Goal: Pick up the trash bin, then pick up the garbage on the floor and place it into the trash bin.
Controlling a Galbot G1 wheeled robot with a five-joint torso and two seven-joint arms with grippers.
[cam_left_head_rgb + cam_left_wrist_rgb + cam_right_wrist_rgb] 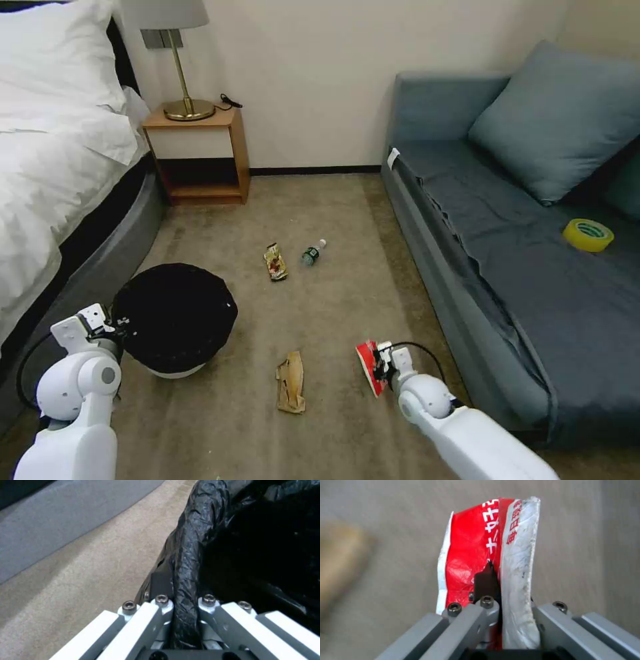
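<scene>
The trash bin, white with a black bag over its rim, sits at lower left. My left gripper is shut on the bin's bag-covered rim. My right gripper is shut on the red-white wrapper, a piece of the garbage, whose red and white folds stand up between the fingers. Three more garbage pieces lie on the carpet: crumpled brown paper between the arms, a brown-yellow snack wrapper and a small green bottle farther off.
A bed runs along the left and a grey-blue sofa along the right, with a yellow tape roll on its seat. A wooden nightstand with a lamp stands at the back wall. Open carpet lies between them.
</scene>
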